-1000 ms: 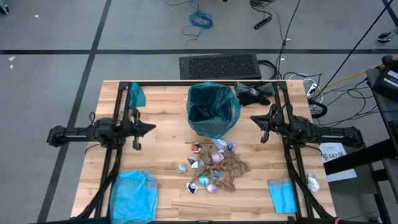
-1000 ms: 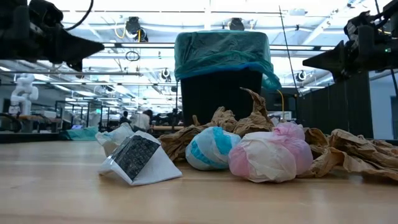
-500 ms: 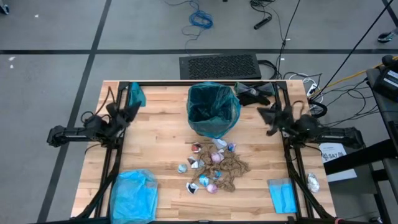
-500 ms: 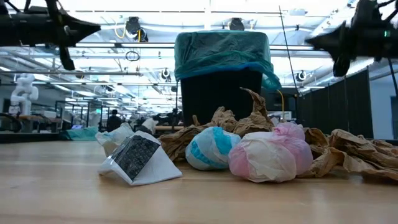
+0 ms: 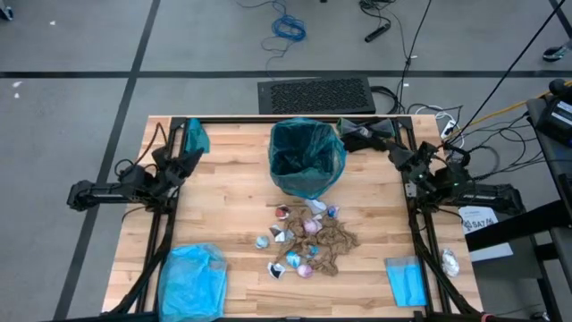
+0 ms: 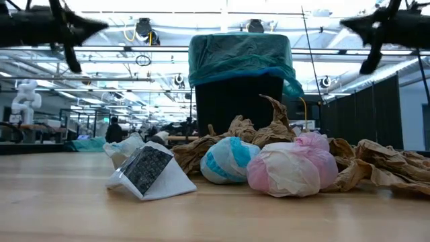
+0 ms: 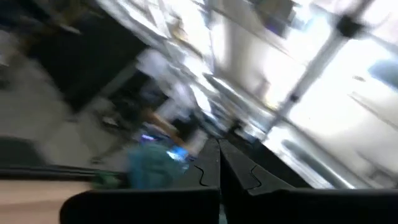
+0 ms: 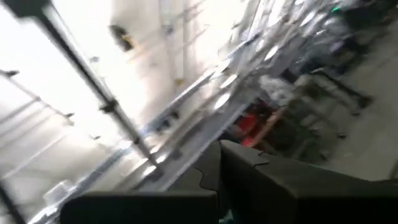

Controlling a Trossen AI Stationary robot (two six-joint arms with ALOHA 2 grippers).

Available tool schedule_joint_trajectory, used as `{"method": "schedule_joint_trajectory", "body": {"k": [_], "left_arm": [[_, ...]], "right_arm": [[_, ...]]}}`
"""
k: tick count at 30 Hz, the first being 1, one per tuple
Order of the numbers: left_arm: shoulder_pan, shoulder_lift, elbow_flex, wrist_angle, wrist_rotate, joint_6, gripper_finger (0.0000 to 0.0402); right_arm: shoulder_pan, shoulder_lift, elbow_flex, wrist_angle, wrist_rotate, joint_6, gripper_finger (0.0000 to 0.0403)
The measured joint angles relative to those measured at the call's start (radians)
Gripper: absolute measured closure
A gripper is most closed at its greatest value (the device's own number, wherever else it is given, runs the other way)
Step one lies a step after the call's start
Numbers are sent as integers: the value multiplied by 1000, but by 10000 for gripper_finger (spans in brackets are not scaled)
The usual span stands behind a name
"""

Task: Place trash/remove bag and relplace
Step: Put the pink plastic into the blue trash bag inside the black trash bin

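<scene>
Left claw (image 5: 191,159) clenched, empty, raised off bench (image 5: 223,210), well left of bin (image 5: 307,161). Right claw (image 5: 396,156) clenched, empty, raised, right of bin. Bin upright at bench rear centre, bag (image 5: 308,143) lining it, teal-green rim folded over top. Trash (image 5: 308,237) piled on bench just in front of bin: brown netting paper, white, pink, pale blue scraps. Sky-blue plastic bag (image 5: 192,280) on front-left corner, well apart from bin. Small blue packet (image 5: 407,280) front-right of bin.
</scene>
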Motion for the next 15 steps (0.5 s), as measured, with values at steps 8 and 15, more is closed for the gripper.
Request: {"method": "schedule_joint_trajectory", "body": {"k": [8, 15], "left_arm": [[0, 115, 266, -283, 229, 75, 401], [0, 284, 604, -596, 269, 235, 401]], "right_arm": [[2, 160, 499, -479, -98, -196, 403], [2, 466, 962, -826, -139, -313, 403]]}}
